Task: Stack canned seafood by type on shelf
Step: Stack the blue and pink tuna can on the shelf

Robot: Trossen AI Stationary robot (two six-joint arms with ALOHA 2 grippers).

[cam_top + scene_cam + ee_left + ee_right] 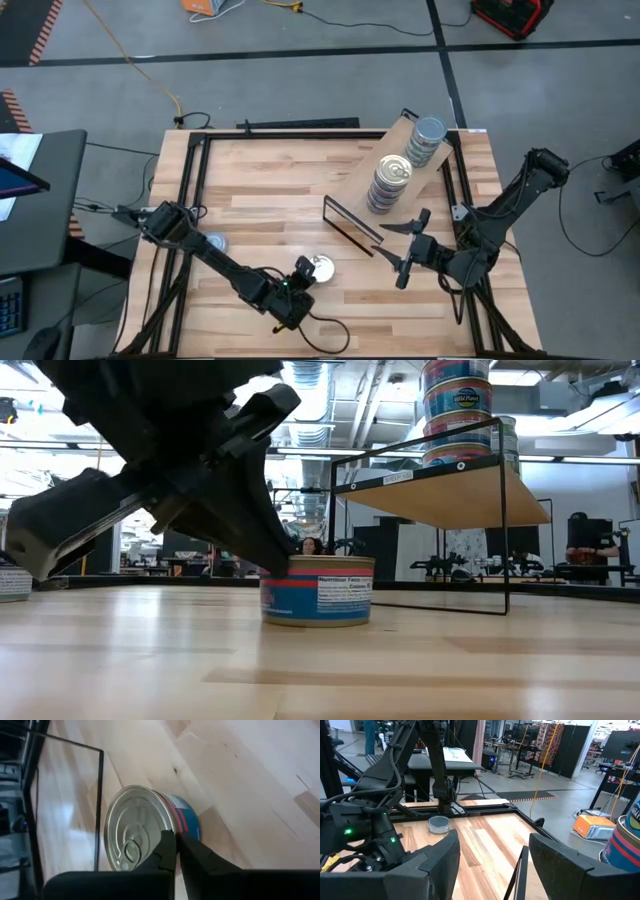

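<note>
A tin (140, 827) with a pale lid and a blue and red label stands flat on the tabletop, a little in front of the middle. My left gripper (177, 839) (308, 272) is shut at its rim. The shelf (355, 180) (450, 495) stands askew at the far right and bears two stacks of tins, one gold-lidded (390, 180) and one blue-lidded (427, 140). My right gripper (402, 250) (495, 870) waits open in the air beside the shelf's near end. My left gripper has the tin's rim (172, 827) between its two fingertips, on the side nearest the arm. One finger (165, 845) lies over the lid and the other (192, 847) over the outer wall. The fingers slant down from the table's near left. The tin sits upright on the table.
One more tin (213, 243) (439, 824) stands alone on the table's left part, beside my left arm. The shelf's thin black frame (350, 225) rises just right of the held tin. Bare wood lies between the two arms.
</note>
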